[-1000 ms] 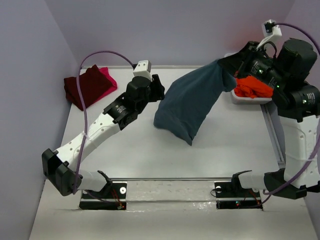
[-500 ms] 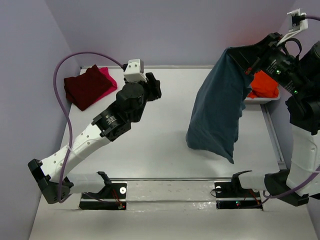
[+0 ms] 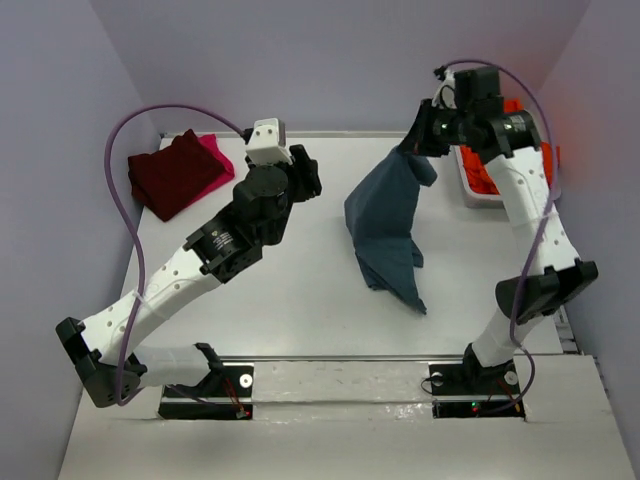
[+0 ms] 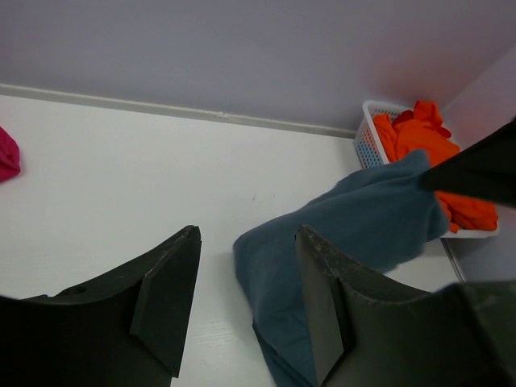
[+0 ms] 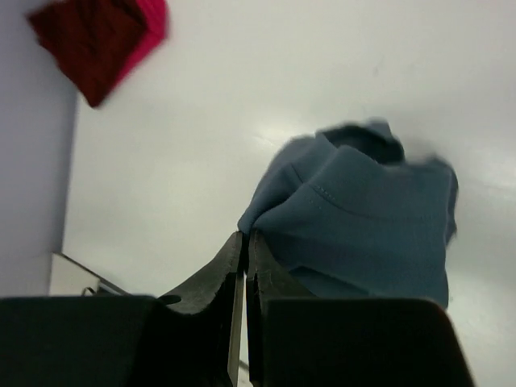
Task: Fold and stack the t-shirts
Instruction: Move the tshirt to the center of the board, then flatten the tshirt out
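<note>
A slate teal-blue t-shirt [image 3: 385, 225] hangs from my right gripper [image 3: 420, 145], which is shut on its top edge; its lower part drapes onto the table. In the right wrist view the same t-shirt [image 5: 363, 218] spreads beyond the closed right gripper [image 5: 245, 236]. My left gripper [image 3: 308, 172] hovers open left of the cloth, with nothing between its fingers; in its own view the left gripper [image 4: 246, 242] faces the blue t-shirt [image 4: 355, 234]. A dark maroon t-shirt [image 3: 172, 175] lies folded on a bright pink one [image 3: 214, 155] at the far left. An orange t-shirt [image 3: 488, 178] fills the tub.
A white plastic tub [image 3: 468, 190] stands at the far right edge, also seen as the tub [image 4: 367, 133] in the left wrist view. Lilac walls close the table on three sides. A metal rail with the arm bases [image 3: 340, 375] runs along the near edge.
My right gripper has swung the blue t-shirt from the tub leftward and lowered it until its bottom rests on the table. The left arm rose a little earlier, then held still.
</note>
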Tool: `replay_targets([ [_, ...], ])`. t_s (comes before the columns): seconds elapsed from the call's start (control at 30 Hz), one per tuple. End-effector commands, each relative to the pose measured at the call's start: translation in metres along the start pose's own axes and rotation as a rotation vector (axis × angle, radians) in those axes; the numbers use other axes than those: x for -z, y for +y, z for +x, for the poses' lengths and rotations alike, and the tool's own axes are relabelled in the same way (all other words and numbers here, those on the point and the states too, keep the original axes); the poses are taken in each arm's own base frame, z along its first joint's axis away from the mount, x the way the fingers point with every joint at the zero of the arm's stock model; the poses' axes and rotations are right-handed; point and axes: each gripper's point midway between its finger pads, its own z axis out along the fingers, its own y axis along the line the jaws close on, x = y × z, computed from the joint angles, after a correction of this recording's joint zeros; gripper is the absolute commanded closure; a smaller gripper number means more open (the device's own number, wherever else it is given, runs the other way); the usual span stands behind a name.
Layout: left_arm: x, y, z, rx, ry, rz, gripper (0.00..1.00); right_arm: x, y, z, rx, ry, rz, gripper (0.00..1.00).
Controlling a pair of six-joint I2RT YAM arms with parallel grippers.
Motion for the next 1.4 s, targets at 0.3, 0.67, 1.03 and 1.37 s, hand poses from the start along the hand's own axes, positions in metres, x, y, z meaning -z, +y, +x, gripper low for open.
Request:
replay_targets([
  [0.3,-0.032,-0.044,0.102,-0.074,0.337,0.107,0.39,-0.080,-0.107,0.113,-0.027,0.339,0.400,0.93],
  [0.67,-0.006,-0.044,0.203,-0.110,0.601,0.185,0.44,-0.023,-0.112,0.048,-0.004,0.056,0.589,0.93],
  [1.03,0.030,-0.026,0.260,-0.108,0.758,0.255,0.44,0.002,-0.080,-0.026,0.034,-0.168,0.542,0.93],
  [1.37,0.026,-0.018,0.337,-0.243,1.010,0.234,0.44,0.029,-0.064,-0.055,0.058,-0.272,0.525,0.93],
])
